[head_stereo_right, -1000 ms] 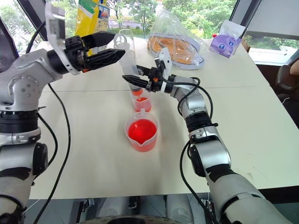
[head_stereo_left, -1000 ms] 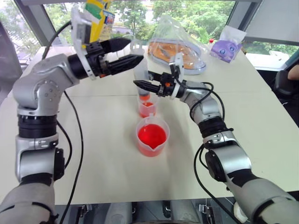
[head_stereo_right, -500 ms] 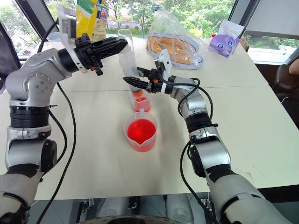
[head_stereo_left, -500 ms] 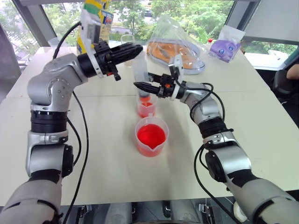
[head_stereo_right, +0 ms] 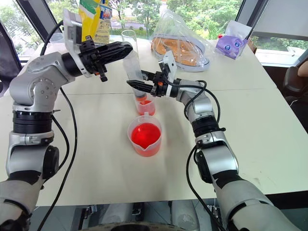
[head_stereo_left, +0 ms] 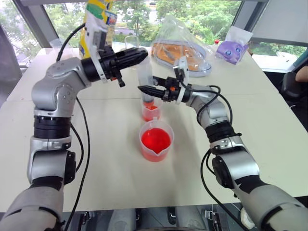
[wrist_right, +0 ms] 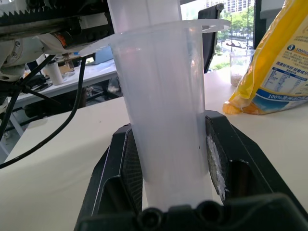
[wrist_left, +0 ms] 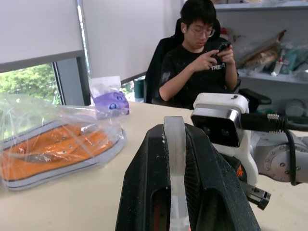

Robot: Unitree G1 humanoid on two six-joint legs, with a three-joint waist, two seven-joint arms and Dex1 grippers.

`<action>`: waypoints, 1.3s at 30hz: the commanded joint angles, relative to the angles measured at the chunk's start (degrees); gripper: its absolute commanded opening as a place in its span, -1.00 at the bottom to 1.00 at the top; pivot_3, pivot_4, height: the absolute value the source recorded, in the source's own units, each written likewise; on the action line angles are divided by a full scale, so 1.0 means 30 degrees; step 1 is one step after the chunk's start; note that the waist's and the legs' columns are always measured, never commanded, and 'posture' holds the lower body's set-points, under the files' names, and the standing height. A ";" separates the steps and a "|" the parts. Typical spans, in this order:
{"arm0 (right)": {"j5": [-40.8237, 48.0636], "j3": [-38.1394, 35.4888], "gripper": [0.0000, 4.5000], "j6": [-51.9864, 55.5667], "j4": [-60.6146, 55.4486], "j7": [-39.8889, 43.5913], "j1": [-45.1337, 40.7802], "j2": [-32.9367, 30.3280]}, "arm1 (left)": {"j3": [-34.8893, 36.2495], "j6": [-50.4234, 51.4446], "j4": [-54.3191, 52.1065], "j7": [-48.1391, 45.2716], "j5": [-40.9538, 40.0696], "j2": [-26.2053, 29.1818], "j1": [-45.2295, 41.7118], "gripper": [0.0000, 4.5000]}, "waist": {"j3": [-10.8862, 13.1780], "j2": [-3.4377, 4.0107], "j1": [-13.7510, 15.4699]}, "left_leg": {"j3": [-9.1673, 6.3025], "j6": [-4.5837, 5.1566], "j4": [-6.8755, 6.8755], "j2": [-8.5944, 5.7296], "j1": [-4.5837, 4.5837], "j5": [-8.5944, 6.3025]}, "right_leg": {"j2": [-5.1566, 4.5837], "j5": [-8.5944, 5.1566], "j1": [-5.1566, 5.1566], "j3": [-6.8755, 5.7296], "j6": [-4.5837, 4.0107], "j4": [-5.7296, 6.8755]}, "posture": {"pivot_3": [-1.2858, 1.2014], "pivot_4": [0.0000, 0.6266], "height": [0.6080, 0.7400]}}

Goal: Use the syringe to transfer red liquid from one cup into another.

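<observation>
Clear plastic, thick in the barrel, the syringe (head_stereo_left: 146, 81) stands nearly upright over the smaller cup (head_stereo_left: 150, 112), its orange-red tip dipping into that cup's mouth; a little red liquid (head_stereo_left: 151, 113) lies in the cup; the right gripper (head_stereo_left: 142, 88) comes in from 3 o'clock and its black fingers are clamped on the lower barrel, one on each side, as the right wrist view shows; the left gripper (head_stereo_left: 142, 54) reaches in from 9 o'clock at the syringe's top, its fingers pinched together on the clear ring end of the plunger (wrist_left: 174, 144); at 6 o'clock of the small cup, just beside it, sits the wide spouted beaker (head_stereo_left: 156, 140), holding more red liquid; both stand on the pale table (head_stereo_left: 110, 159); at 12 o'clock, well apart, lie orange shoes in a clear bag (head_stereo_left: 184, 50); a yellow packet (head_stereo_left: 98, 21) stands at 11 o'clock, a purple pouch (head_stereo_left: 233, 48) at 2 o'clock; a person (wrist_left: 198, 57) sits beyond the table, holding a phone.
</observation>
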 commanded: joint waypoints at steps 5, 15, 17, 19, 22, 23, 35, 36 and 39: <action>0.0921 -0.1162 -0.36 0.0248 -0.2060 -0.0426 -0.1202 -0.0501 | -0.0952 -0.0052 0.0054 -0.0350 0.0768 -0.0426 0.0866 -0.99 | 0.0000 0.0000 0.0016 | 0.0000 0.0002 0.0000 0.0000 0.0000 -0.0001 | 0.0000 0.0000 0.0001 0.0000 0.0000 -0.0001 | 0.03 -0.52 1.00; 0.1123 -0.1535 -0.36 0.0692 -0.2330 -0.0586 -0.1552 -0.0784 | -0.1642 -0.0290 -0.0531 -0.0474 0.1421 -0.0693 0.1708 -0.99 | 0.0000 0.0000 0.0011 | -0.0001 0.0003 0.0000 0.0003 0.0000 -0.0002 | 0.0001 0.0000 0.0000 0.0000 0.0000 0.0000 | 0.03 -0.52 1.00; 0.1053 -0.1495 -0.36 0.0668 -0.2241 -0.0592 -0.1546 -0.0757 | -0.1530 -0.0163 -0.0495 -0.0480 0.1388 -0.0723 0.1541 -0.99 | 0.0000 0.0000 0.0012 | -0.0001 0.0004 0.0000 0.0002 0.0000 -0.0002 | 0.0001 0.0000 0.0000 0.0000 0.0000 -0.0001 | 0.03 -0.52 1.00; 0.0961 -0.1415 -0.36 0.0597 -0.2173 -0.0556 -0.1497 -0.0743 | -0.1438 -0.0082 -0.0452 -0.0467 0.1371 -0.0734 0.1374 -0.99 | 0.0000 0.0000 0.0015 | -0.0001 0.0004 0.0000 0.0002 0.0000 -0.0002 | 0.0001 0.0000 0.0000 0.0000 0.0000 0.0000 | 0.03 -0.52 1.00; 0.0879 -0.1298 -0.36 0.0583 -0.2094 -0.0512 -0.1399 -0.0680 | -0.1060 0.0191 -0.0302 -0.0230 0.1141 -0.0780 0.0984 -0.99 | 0.0000 0.0000 0.0020 | -0.0001 0.0004 0.0001 0.0001 0.0000 -0.0002 | 0.0000 0.0000 0.0000 -0.0001 0.0000 -0.0001 | 0.03 -0.52 1.00; 0.0829 -0.1230 -0.36 0.0560 -0.2081 -0.0493 -0.1322 -0.0647 | -0.0881 0.0352 -0.0266 -0.0125 0.1012 -0.0785 0.0812 -0.99 | 0.0000 -0.0001 0.0020 | -0.0001 0.0005 0.0001 0.0001 0.0000 -0.0002 | 0.0000 0.0000 0.0000 -0.0001 0.0000 0.0000 | 0.03 -0.52 1.00; 0.0751 -0.0739 -0.36 0.1151 -0.2900 -0.0432 -0.0472 -0.0421 | 0.2145 0.2309 -0.0741 0.0696 -0.0999 0.0604 -0.0151 0.99 | 0.0000 0.0000 -0.0084 | -0.0006 0.0003 -0.0002 0.0012 0.0000 -0.0002 | 0.0007 0.0000 -0.0009 -0.0001 0.0000 0.0004 | 0.03 -0.52 1.00; 0.0765 -0.0720 -0.36 0.1240 -0.3006 -0.0467 -0.0405 -0.0395 | 0.2506 0.2625 -0.1021 0.0496 -0.1384 0.1043 -0.0098 0.99 | 0.0001 0.0000 -0.0104 | -0.0006 0.0002 -0.0003 0.0017 0.0000 -0.0001 | 0.0010 0.0000 -0.0012 -0.0001 0.0000 0.0007 | 0.03 -0.52 1.00; 0.0791 -0.0699 -0.36 0.1376 -0.3175 -0.0571 -0.0266 -0.0353 | 0.3386 0.3990 -0.2131 -0.0408 -0.2883 0.2497 0.0363 0.99 | 0.0002 0.0002 -0.0114 | -0.0006 0.0001 -0.0005 0.0021 0.0000 -0.0001 | 0.0010 0.0000 -0.0017 -0.0001 0.0000 0.0009 | 0.03 -0.52 1.00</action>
